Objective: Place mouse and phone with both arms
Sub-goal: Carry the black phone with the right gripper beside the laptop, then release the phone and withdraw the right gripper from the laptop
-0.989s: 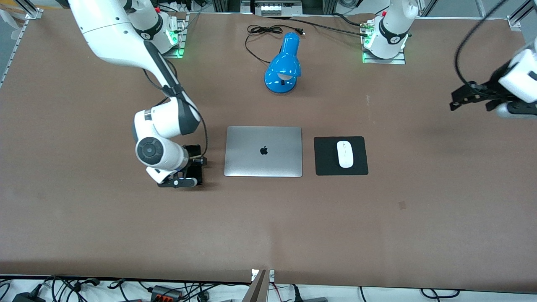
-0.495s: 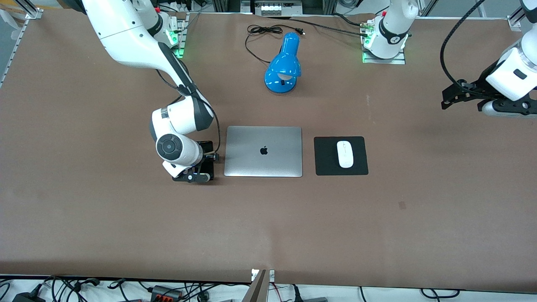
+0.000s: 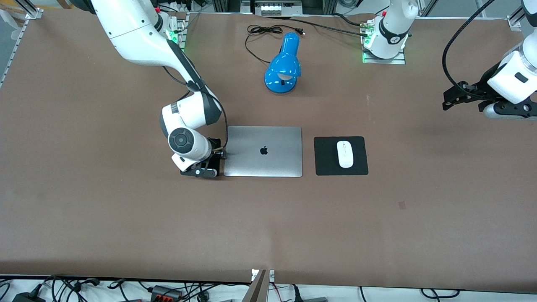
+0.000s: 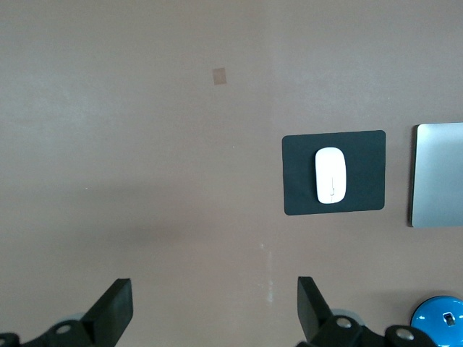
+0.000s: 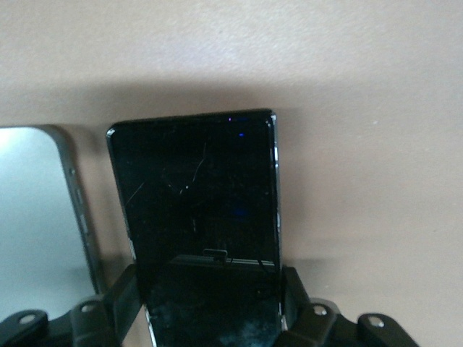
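In the front view the phone is almost wholly hidden under the right arm's wrist. The right wrist view cuts off its lower end. The left arm is cropped at 3 o'clock. The left wrist view crops the laptop and lamp.

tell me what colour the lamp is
Glossy blue lamp, clearest in the front view.

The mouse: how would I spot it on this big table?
Find the closed silver laptop mid-table. Beside it, toward the left arm's end, lies a square black pad. The mouse rests on it: a small white oval, the only white thing there.
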